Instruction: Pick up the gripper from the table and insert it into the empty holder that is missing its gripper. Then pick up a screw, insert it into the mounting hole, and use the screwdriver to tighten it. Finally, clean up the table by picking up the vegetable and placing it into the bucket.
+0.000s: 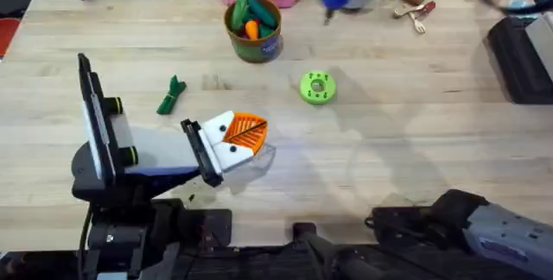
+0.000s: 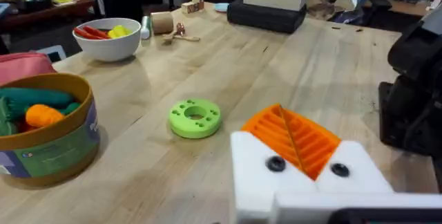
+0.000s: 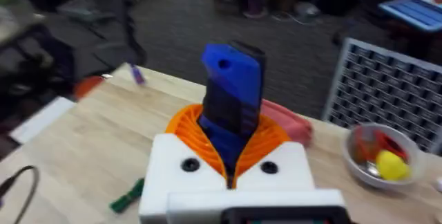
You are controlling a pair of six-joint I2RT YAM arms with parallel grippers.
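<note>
the right gripper (image 3: 231, 165) is closed on the screwdriver (image 3: 233, 103), at 12 o'clock, probably for tightening. the left gripper (image 1: 238, 137) looks closed, empty. the vegetable (image 1: 171, 96) lies at 9 o'clock.

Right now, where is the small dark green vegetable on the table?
In the overhead view the vegetable lies on the left half of the table, beyond the left gripper and nearer than the bucket, apart from both.

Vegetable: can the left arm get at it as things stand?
Probably yes. The vegetable lies on bare table near the left claw, nothing between, and that claw holds nothing.
</note>
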